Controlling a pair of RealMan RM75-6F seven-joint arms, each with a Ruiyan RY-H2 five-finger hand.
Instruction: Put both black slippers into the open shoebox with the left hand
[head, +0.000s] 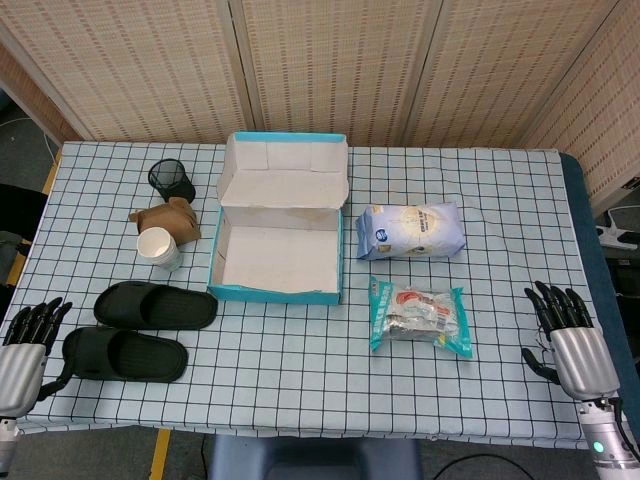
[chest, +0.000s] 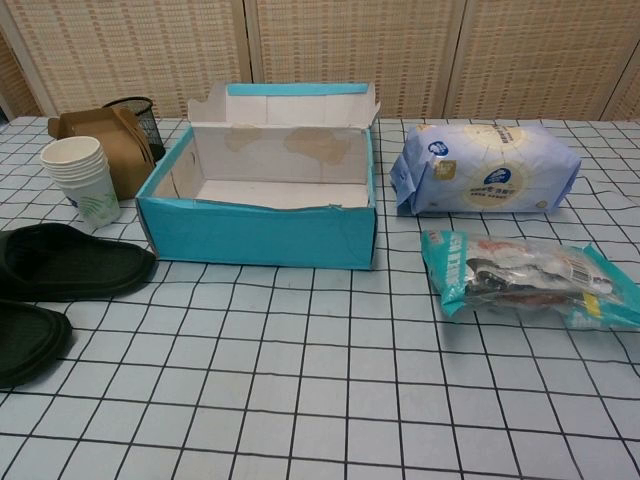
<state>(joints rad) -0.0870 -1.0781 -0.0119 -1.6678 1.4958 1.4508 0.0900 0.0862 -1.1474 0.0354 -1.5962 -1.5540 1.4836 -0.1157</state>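
Both black slippers lie flat on the checked tablecloth (head: 300, 380) at the robot's left, still outside the box: near slipper (head: 125, 353) just beside the left hand (head: 25, 345), far slipper (head: 156, 305) between it and the open shoebox (head: 278, 290), which is empty with its lid flap standing up at the back. Left hand holds nothing, fingers spread and pointing forward at the table edge; right hand (head: 570, 335) likewise empty and spread, well apart at the far right edge. Risks, as judgement: slippers are low, flat and soft, so a top grasp may slide off or only pinch the strap and let the sole droop and catch the box's front wall; the two lie close together, so reaching for one may nudge the other. The stacked paper cups (head: 160, 248) stand just beside the far slipper and near the box corner, easy to tip on the carry; the brown paper bag (head: 168, 218) and black mesh pen holder (head: 172, 180) sit behind them. The tissue pack (head: 410, 232) and snack bag (head: 418, 318) are right of the box, out of the path. Hard to see: chest view shows neither hand and cuts both slippers at its left edge; left hand is partly cropped in head view, thumb position unclear
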